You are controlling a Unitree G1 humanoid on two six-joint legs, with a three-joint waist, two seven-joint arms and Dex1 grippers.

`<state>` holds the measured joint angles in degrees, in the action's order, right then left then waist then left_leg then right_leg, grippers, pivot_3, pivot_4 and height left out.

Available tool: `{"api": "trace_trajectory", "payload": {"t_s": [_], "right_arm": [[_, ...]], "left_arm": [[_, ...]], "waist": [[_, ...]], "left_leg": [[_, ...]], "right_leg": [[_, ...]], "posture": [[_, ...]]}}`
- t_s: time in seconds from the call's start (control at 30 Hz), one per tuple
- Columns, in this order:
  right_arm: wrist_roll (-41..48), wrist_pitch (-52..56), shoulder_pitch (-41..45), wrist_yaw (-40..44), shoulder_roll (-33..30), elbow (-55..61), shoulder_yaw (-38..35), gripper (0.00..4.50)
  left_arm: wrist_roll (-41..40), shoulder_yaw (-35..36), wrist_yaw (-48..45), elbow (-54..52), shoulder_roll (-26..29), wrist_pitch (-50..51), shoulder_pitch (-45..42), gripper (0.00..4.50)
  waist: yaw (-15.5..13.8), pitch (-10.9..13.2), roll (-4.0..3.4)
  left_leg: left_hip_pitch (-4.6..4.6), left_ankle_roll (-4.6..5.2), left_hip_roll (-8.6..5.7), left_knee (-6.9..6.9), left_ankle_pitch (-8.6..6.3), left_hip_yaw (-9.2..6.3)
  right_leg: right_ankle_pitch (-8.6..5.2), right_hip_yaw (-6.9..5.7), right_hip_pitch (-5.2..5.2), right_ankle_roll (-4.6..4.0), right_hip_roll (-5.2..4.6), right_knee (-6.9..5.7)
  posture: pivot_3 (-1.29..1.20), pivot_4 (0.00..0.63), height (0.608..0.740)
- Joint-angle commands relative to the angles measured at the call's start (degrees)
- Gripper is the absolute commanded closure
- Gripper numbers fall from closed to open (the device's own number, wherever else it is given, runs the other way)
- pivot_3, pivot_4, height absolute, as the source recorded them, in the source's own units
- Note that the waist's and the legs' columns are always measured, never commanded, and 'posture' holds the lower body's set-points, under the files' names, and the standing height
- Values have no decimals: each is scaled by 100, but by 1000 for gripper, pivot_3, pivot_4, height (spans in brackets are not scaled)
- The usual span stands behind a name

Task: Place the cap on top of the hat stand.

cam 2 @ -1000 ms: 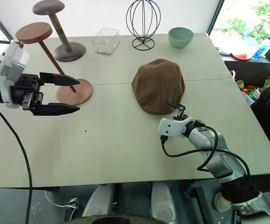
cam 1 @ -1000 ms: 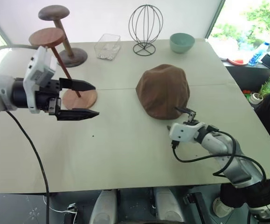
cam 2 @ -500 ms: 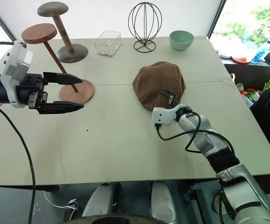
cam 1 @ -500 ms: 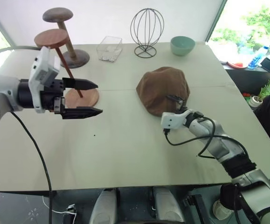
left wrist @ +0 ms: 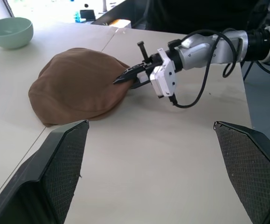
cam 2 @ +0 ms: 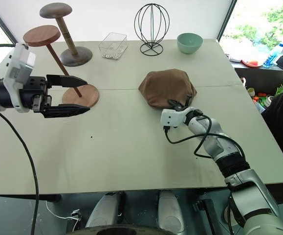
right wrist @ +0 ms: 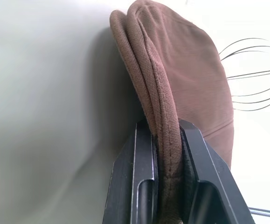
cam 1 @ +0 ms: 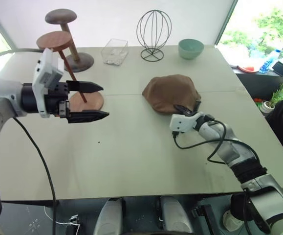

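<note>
Right wrist view shows the right hand (right wrist: 165,140) pinching the cap (right wrist: 181,70) by its brim, ready for lifting; left hand (cam 1: 95,102) waits open beside the hat stand (cam 1: 58,41).

A soft, plain brown fabric flat cap (cam 1: 169,91) is showing a stitched seam along its edge. The reddish-brown wooden hat stand (cam 1: 59,42) is standing beside a darker grey-brown domed wooden stand (cam 1: 61,16). A black wire head-shaped stand (cam 1: 153,30), a pale green bowl (cam 1: 190,47) and a clear plastic box (cam 1: 114,50) are sitting on the beige table (cam 1: 131,156).
</note>
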<state>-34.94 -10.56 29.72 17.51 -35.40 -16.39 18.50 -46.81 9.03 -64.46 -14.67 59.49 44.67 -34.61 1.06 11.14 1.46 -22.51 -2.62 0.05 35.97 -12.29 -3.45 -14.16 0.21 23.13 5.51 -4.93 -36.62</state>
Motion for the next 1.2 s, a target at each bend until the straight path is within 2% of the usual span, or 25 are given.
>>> {"api": "trace_trajectory", "payload": {"t_s": [0.03, 0.2, 0.4, 0.6, 0.73, 0.8, 0.97, 1.2], "right_arm": [[293, 84, 35, 203, -76, 238, -302, 4478], [408, 197, 414, 427, -73, 352, -472, 4492], [693, 79, 1611, 685, -140, 313, -695, 4492], [928, -475, 3584, 561, 379, -336, -575, 4492], [1168, -1041, 4635, 400, 1126, -926, -440, 4492], [1268, -1454, 5121, 288, 1634, -1316, -333, 4492], [1464, -2247, 5723, 290, 2420, -2066, -199, 4492], [1601, -2828, 5949, 349, 3067, -2755, -105, 4492]], "left_arm": [[-44, 308, 98, -37, 24, -3, -81, 0], [-101, 419, 188, -69, 25, 54, -56, 0], [-293, 1040, 665, -158, 23, 268, 116, 0], [-677, 2539, 1556, -258, 60, 679, 521, 0], [-842, 3643, 1863, -368, 236, 1076, 987, 0], [-862, 4478, 1928, -327, 377, 1415, 1297, 0], [-508, 6013, 1786, -340, 573, 1814, 2327, 0], [-283, 7262, 1847, -476, 553, 2036, 3141, 0]], "waist": [[-1, 0, 0], [10, 2, -1], [76, 17, -17], [239, 19, -18], [288, 18, -16], [311, 19, -16], [329, 18, -15], [285, -4, 25]], "left_leg": [[-1, 0, 0, -1, 0, 0], [-1, 0, 0, -3, 0, 0], [-10, 0, 0, -7, 0, 1], [-17, 0, 2, -38, 0, 0], [-12, -1, 3, -77, 1, -1], [-16, -2, 4, -82, 1, -1], [-58, -8, 4, -83, 5, 7], [-67, -33, 3, -77, 17, -3]], "right_leg": [[0, 0, 1, 0, 0, 0], [0, 0, 3, 0, 0, 1], [1, 1, 18, 2, 0, -1], [10, 2, 46, 20, 2, -3], [8, 2, 58, 16, 1, -8], [7, 2, 68, 14, 1, -10], [2, 15, 135, 6, 3, -43], [-6, 3, 129, -14, -3, -38]], "posture": [[0, 150, 740], [0, 150, 740], [0, 150, 740], [0, 150, 740], [0, 150, 740], [0, 150, 740], [0, 150, 740], [0, 150, 740]]}}
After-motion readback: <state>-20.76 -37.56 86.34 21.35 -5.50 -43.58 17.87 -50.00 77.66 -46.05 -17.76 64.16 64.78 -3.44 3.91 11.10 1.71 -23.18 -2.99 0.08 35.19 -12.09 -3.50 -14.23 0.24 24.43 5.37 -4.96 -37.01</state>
